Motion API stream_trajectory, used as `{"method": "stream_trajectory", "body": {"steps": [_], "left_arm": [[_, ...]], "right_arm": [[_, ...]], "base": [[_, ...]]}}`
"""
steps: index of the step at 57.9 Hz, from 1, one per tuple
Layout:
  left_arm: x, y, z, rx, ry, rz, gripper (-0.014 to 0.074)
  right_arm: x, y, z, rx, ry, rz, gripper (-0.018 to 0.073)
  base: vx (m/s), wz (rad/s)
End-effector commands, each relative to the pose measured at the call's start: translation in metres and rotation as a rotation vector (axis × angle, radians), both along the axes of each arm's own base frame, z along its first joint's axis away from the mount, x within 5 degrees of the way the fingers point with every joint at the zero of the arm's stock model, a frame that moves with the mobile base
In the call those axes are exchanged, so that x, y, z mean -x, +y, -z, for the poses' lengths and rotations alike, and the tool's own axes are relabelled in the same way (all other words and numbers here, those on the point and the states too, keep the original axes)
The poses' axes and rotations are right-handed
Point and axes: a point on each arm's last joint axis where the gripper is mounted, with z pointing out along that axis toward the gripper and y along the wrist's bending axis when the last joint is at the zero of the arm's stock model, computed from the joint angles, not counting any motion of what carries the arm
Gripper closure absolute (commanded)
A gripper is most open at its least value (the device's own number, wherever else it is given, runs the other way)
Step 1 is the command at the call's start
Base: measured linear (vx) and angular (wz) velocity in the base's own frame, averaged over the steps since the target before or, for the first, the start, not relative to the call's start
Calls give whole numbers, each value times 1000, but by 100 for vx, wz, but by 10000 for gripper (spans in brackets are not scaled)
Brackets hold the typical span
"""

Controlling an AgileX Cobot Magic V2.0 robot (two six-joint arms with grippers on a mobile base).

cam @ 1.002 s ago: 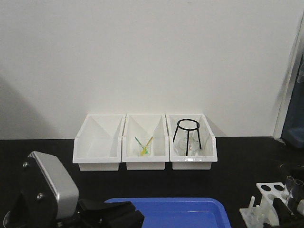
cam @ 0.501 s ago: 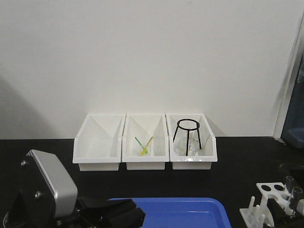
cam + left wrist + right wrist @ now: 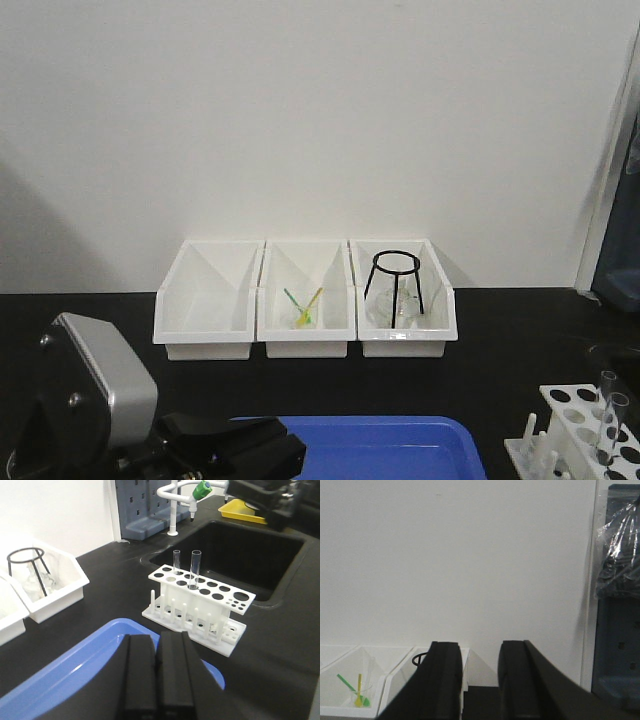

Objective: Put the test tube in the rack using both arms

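Observation:
The white rack stands on the black bench beside the sink; it also shows at the bottom right of the front view. Two clear test tubes stand upright in its holes, free of any gripper; both show in the front view. My left gripper is shut and empty, over the blue tray, short of the rack. Its silver wrist housing sits at bottom left. My right gripper is open and empty, raised and facing the wall; its black arm is above the sink.
Three white bins line the back wall; the right one holds a black ring stand, the middle one green and yellow sticks. A deep black sink, a white tap and a yellow tray lie beyond the rack.
My right gripper, down at the rack with a tube a second ago, has lifted out of the front view, leaving the tube standing in the rack. My left wrist has barely moved.

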Motion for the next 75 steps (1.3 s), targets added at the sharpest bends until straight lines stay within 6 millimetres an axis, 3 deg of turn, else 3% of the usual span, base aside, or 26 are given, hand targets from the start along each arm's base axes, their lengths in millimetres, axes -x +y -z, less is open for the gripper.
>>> {"method": "stream_trajectory", "body": {"steps": [1, 10, 21, 29, 35, 47, 75], "left_arm": [[2, 0, -25, 100, -33, -2, 596], [-7, 10, -40, 29, 25, -72, 596], [-32, 45, -55, -113, -11, -264, 596], [-47, 74, -52, -193, -3, -411, 596], [-51, 89, -45, -216, 32, -480, 596], [-37, 103, -42, -123, 11, -530, 596], [-36, 106, -38, -147, 56, -546, 596]], "right_arm": [[18, -2, -15, -37, 20, 37, 414], [52, -6, -12, -86, 168, 131, 577], [83, -8, -13, -102, 204, 190, 573], [98, -6, -19, -100, 134, 190, 570], [102, -5, -21, -99, 110, 189, 570], [103, -5, -22, -95, 103, 189, 570], [103, -5, -22, -95, 104, 189, 570]], "base": [[0, 0], [0, 0], [0, 0], [0, 0], [0, 0], [0, 0], [0, 0]]}}
